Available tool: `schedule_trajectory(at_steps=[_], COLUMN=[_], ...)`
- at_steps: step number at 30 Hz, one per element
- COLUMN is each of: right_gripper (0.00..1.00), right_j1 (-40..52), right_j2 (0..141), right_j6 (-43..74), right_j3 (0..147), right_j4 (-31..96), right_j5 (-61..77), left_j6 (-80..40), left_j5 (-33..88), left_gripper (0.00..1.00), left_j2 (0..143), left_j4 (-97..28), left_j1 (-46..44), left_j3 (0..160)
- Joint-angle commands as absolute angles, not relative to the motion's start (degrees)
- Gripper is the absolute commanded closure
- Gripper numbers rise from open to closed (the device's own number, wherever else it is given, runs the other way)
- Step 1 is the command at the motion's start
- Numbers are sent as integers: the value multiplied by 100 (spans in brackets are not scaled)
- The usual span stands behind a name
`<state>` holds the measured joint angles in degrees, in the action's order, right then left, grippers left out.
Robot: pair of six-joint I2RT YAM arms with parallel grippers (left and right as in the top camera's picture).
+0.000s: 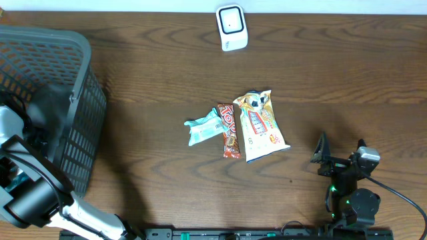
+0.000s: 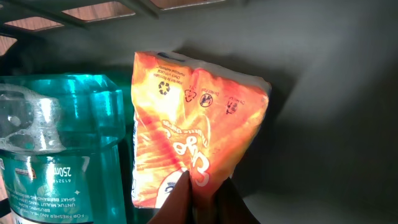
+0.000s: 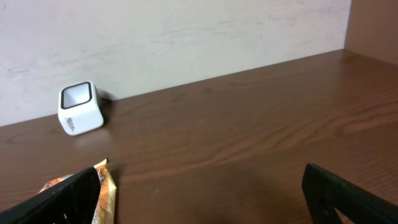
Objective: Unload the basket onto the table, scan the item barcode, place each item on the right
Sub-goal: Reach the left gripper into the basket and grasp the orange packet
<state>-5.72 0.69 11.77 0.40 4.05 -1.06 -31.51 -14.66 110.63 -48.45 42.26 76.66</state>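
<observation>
In the grey plastic basket (image 1: pixel 63 73), the left pincer (image 2: pixel 201 190) pinches a shiny orange snack packet (image 2: pixel 199 118); the right pincer (image 3: pixel 205 199) hangs spread over the wooden table (image 3: pixel 249 124).

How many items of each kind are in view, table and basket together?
Snack packets: 4 (mint wrapper, candy bar, yellow bag, orange packet)
Teal bottle: 1
Scanner: 1
Basket: 1
Total: 7
</observation>
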Motion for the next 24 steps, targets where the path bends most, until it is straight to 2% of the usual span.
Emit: schedule_trajectory(at_steps=[1,15,19,24], right_gripper=[1,1,1,1], right_j1=[-596,-596,-596,-596], right_j2=[34,34,34,34], right_j6=[1238,1238,1238,1238], right_j3=[32,32,32,30], right_j4=[427,427,427,427], right_j5=[-99,-99,-99,-99], left_j6=[-3216,-3218,-3216,-3500], left_j5=[-1085,-351,781,3065], left_gripper=[93,93,93,93], left_j2=[10980,9155,8418,7367], left_j4=[-4941,-4842,-4475,-3291], left_j1=[4257,4005,3918,3647], left_j3=[7533,7535,7533,7533])
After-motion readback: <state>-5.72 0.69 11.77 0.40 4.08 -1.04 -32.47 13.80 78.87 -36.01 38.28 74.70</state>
